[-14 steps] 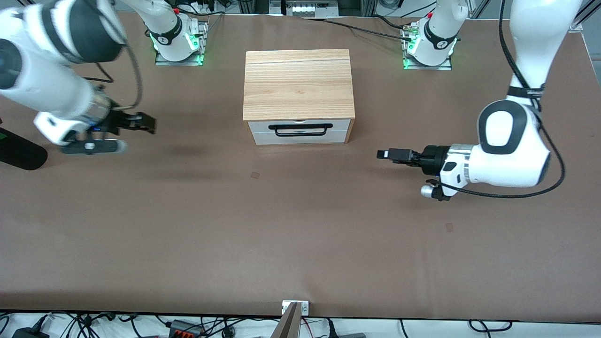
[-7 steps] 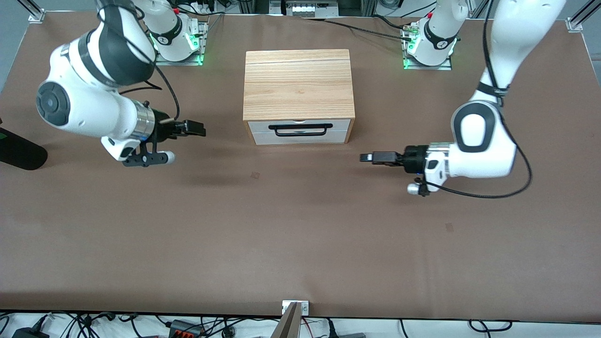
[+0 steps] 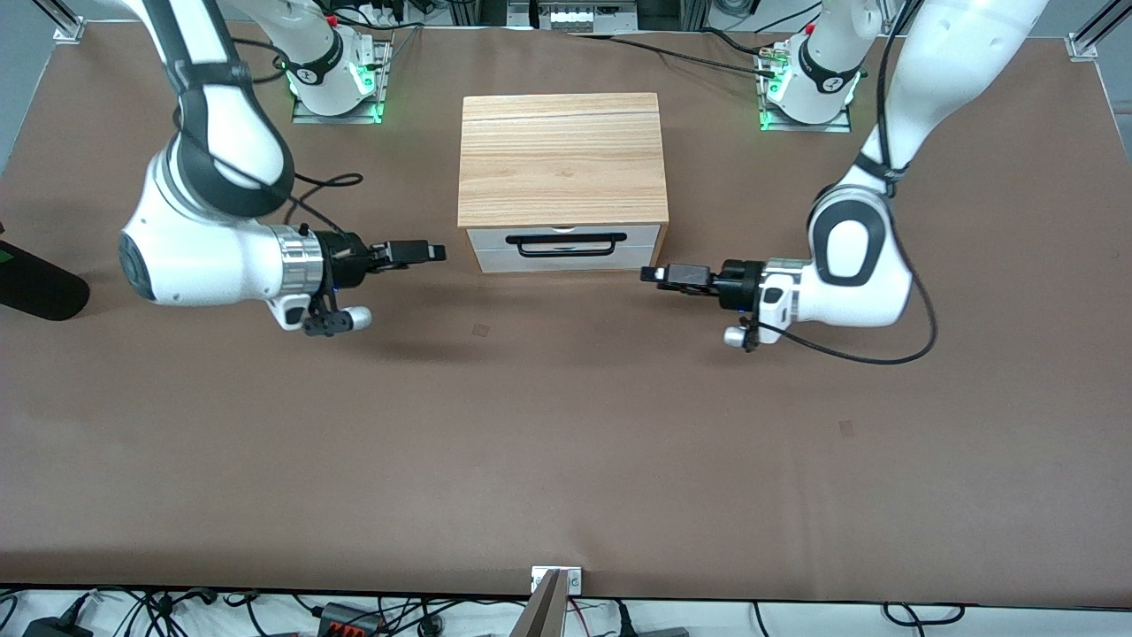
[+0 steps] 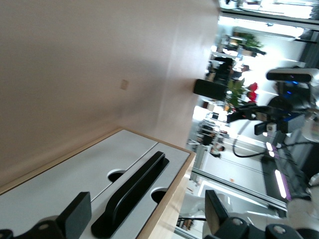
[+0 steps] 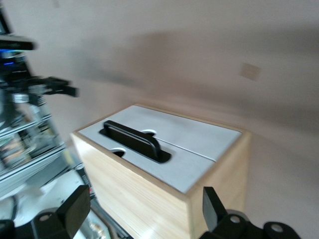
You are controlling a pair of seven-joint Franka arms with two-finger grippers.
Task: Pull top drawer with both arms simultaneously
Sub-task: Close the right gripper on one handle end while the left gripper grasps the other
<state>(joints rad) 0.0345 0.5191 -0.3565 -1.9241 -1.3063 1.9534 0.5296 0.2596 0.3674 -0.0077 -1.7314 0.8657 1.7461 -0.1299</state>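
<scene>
The light-wood cabinet (image 3: 562,159) stands mid-table. Its top drawer (image 3: 495,235) is shut, white front with a black loop handle (image 3: 566,245). My right gripper (image 3: 433,252) is open and empty, held slanting down just beside the cabinet's front corner toward the right arm's end. My left gripper (image 3: 653,273) is open and empty, level by the front corner toward the left arm's end. In the left wrist view the handle (image 4: 130,194) lies between the open fingers (image 4: 75,216), apart from them. The right wrist view shows the handle (image 5: 134,141) and top drawer (image 5: 194,170) ahead of its fingers (image 5: 75,206).
The cabinet's lower white panel (image 3: 504,261) sits under the top drawer. A black object (image 3: 40,287) lies at the table edge at the right arm's end. The arm bases (image 3: 332,75) (image 3: 809,84) stand farther from the front camera than the cabinet.
Both arms have swung inward toward the cabinet. Each gripper has come from well out to the side to close by the drawer front's corners. The drawer has not moved.
</scene>
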